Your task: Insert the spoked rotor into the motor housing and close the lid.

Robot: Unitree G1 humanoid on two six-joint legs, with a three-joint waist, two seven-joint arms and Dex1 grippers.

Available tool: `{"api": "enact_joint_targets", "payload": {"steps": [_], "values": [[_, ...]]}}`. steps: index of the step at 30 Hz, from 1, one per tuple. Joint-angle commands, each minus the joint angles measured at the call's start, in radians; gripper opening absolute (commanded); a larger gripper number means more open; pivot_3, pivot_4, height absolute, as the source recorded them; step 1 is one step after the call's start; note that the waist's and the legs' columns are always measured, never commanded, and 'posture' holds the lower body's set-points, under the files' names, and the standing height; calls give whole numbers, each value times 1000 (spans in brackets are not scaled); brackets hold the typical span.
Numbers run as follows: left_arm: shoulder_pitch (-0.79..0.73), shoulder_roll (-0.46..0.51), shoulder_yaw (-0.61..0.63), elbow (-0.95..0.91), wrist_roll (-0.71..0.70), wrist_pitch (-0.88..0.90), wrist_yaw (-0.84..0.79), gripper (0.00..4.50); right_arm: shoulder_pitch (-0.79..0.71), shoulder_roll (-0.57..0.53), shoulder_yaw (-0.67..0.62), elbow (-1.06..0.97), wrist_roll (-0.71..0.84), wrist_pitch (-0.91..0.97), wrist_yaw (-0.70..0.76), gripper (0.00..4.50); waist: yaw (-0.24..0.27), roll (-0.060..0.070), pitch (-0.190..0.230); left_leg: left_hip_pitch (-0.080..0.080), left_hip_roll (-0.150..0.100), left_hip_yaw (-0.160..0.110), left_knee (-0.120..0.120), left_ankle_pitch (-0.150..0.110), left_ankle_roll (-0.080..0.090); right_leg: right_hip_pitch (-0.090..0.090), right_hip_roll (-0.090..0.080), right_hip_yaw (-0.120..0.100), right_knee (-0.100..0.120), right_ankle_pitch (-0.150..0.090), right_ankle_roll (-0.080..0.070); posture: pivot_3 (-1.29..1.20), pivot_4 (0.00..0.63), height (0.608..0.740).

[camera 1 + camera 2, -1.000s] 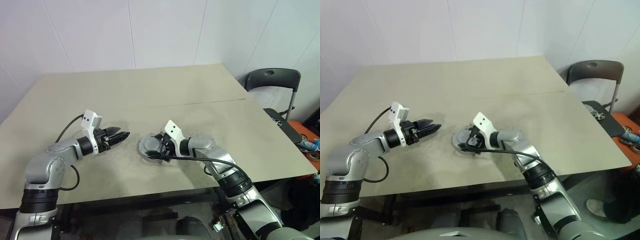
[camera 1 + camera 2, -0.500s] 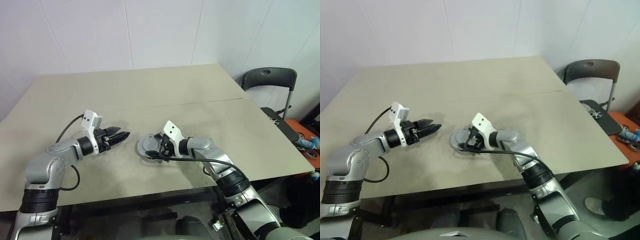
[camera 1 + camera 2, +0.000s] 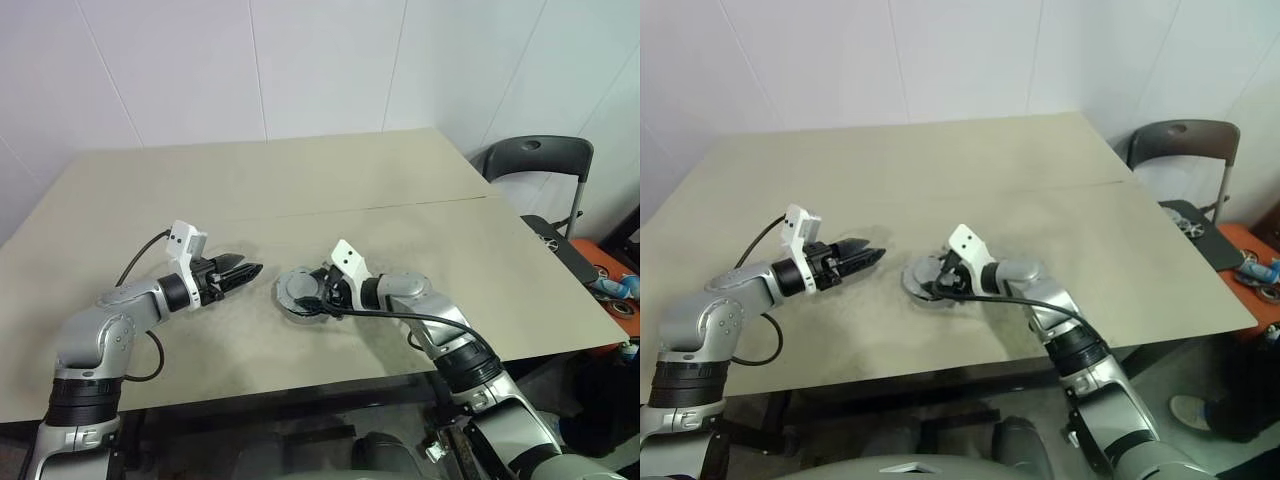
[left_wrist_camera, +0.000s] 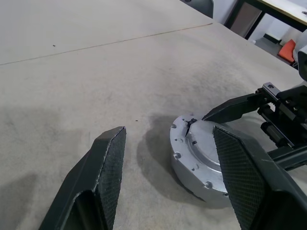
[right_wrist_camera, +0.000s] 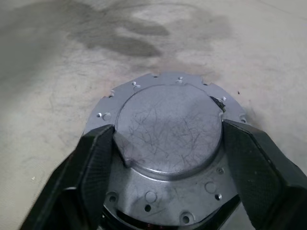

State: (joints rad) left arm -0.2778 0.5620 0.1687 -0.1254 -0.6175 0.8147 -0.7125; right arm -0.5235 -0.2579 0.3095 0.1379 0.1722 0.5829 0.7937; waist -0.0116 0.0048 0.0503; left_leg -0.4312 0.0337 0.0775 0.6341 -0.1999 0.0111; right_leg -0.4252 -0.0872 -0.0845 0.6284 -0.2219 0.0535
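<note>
The grey lid lies flat on top of the silver motor housing, near the middle of the table. My right gripper reaches over it from the right. Its two fingers press against opposite sides of the lid's raised centre, as the right wrist view shows. My left gripper hovers a short way left of the housing and points at it, open with nothing between its fingers. The lid covers the housing's inside, and the spoked rotor is hidden.
The beige table has a thin seam running across it behind the housing. A dark folding chair stands past the table's right edge. A dark surface with small objects sits below the chair.
My right gripper's fingers have drawn in against the lid's raised centre. The left arm has kept still. The head views shifted slightly.
</note>
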Motion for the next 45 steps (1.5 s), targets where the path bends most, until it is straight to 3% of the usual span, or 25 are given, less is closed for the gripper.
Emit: {"api": "enact_joint_targets", "payload": {"steps": [1, 9, 27, 41, 45], "values": [[-19, 0, -5, -10, 6, -21, 1, 3070, -13, -17, -43, -61, 32, 23, 9, 3135, 0, 0, 0, 0, 0, 0, 0, 0, 0, 0, 0, 0, 0, 0, 0, 0, 0, 740], [-20, -9, -8, -14, 11, -18, 4, 3070, -5, -51, -66, -119, 77, 58, 32, 3135, -1, 0, 0, 0, 0, 0, 0, 0, 0, 0, 0, 0, 0, 0, 0, 0, 0, 740], [-14, -14, -11, -18, 12, -18, 6, 3070, 23, -97, 13, -109, 16, 1, 74, 3135, 0, 0, 0, 0, 0, 0, -1, 0, 0, -1, 0, 0, -1, 0, 0, 0, 0, 740], [-9, -19, -10, -25, 9, -14, 14, 3070, 24, -86, 2, -93, 16, 16, 70, 3135, -4, -1, 0, 3, 1, 0, -2, 0, 0, 0, 0, 0, -1, 0, 0, 0, 0, 740], [-9, -19, -11, -25, 8, -14, 15, 3070, 5, -78, -62, -121, 115, 120, 103, 4010, -2, -1, 0, 3, 1, 0, -2, 0, 0, 0, 0, 0, -1, 0, 0, 0, 0, 740]]}}
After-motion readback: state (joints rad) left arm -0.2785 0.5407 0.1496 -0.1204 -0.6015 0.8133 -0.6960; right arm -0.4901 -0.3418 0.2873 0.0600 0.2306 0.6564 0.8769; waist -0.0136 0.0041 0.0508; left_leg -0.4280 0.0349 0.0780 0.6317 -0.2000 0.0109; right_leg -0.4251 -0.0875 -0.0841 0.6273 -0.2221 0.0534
